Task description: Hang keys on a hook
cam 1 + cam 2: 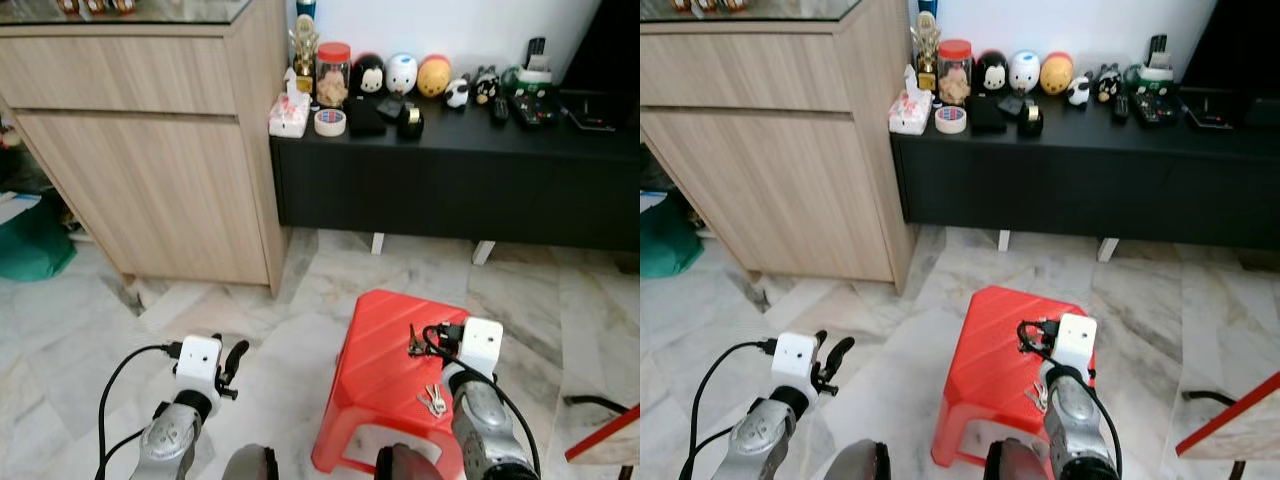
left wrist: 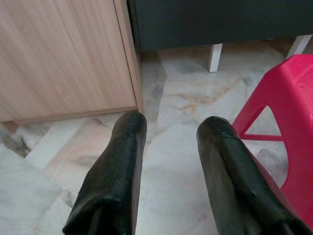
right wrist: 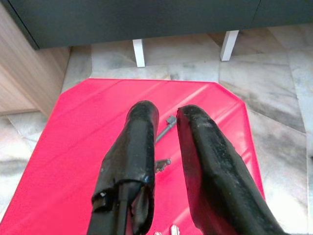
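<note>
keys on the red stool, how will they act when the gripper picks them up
The keys look like loose flat metal pieces, so they would probably dangle and swing rather than stay stiff. The stool top looks glossy, so a nudge from the right gripper may slide them. They seem thin and low, likely hard to pinch.

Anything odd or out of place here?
Yes: a bunch of silver keys lies loose on the red plastic stool, directly under the right gripper, whose fingers are slightly parted. The left gripper hovers open over the floor.

A home living room: marble floor (image 1: 250, 330), wooden cabinet (image 1: 150, 150) at 10 o'clock, and a low black console (image 1: 450, 180) at 1 o'clock crowded with toy figures (image 1: 400, 72).
</note>
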Available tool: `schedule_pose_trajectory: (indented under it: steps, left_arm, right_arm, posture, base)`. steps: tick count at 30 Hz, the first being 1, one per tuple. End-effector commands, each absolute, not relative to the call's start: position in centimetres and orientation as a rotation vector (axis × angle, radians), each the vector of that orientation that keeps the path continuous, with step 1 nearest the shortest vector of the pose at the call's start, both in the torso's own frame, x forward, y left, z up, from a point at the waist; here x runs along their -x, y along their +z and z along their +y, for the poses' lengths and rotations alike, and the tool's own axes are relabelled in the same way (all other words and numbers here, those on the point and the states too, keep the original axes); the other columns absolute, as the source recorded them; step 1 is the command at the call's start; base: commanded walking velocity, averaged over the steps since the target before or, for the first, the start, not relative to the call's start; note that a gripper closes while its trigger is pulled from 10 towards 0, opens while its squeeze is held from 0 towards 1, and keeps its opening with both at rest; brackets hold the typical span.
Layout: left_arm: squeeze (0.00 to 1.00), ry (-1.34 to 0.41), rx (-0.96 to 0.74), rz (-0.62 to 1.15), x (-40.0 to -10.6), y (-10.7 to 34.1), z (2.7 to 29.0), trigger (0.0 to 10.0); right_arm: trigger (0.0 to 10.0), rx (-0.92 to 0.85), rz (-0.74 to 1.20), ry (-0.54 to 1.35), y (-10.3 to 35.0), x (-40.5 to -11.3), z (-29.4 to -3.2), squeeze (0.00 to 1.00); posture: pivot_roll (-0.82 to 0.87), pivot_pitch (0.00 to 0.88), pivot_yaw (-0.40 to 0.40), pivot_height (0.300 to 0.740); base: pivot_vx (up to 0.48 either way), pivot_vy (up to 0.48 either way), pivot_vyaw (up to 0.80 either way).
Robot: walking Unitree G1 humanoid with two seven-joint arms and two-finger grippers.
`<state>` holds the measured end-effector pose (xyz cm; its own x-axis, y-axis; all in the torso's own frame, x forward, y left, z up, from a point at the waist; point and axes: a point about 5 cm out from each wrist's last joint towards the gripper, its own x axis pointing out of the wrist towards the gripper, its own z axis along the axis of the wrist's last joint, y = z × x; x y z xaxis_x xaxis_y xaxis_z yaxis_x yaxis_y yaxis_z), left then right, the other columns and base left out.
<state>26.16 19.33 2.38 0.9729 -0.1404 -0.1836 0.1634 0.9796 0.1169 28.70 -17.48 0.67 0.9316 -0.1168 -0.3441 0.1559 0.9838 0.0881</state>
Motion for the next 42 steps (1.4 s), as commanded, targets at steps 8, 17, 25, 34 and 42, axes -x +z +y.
schedule_pose_trajectory:
  steps: [8,17,25,34,42]
  left_arm:
    - [0.00,-0.153,-0.139,0.198,-25.8,1.9,19.5,10.0]
    - [0.00,-0.159,-0.138,0.184,-25.8,2.2,19.4,10.0]
    - [0.00,-0.162,-0.116,0.142,-26.9,3.4,19.1,10.0]
    - [0.00,-0.165,-0.088,0.073,-27.8,5.1,18.4,10.0]
    - [0.00,-0.159,-0.073,0.072,-27.3,5.2,18.1,10.0]
  right_arm:
    - [10.0,-0.166,0.448,-0.097,-0.7,-28.1,-17.6,1.00]
    - [10.0,-0.350,0.486,-0.240,-0.7,-28.8,-19.0,1.00]
    - [10.0,-0.314,0.495,-0.205,-0.3,-29.4,-18.5,1.00]
    - [10.0,-0.293,0.506,-0.184,-0.5,-29.3,-18.2,0.00]
    - [10.0,-0.257,0.490,-0.141,-0.4,-29.4,-17.7,0.00]
  posture:
    - [0.08,0.049,-0.035,0.628]
    - [0.09,0.074,-0.032,0.628]
    - [0.09,0.112,-0.037,0.628]
    - [0.10,0.168,-0.050,0.628]
    - [0.10,0.200,-0.055,0.624]
  base:
    - [0.000,0.000,0.00]
    - [0.000,0.000,0.00]
    - [0.000,0.000,0.00]
    - [0.000,0.000,0.00]
    - [0.000,0.000,0.00]
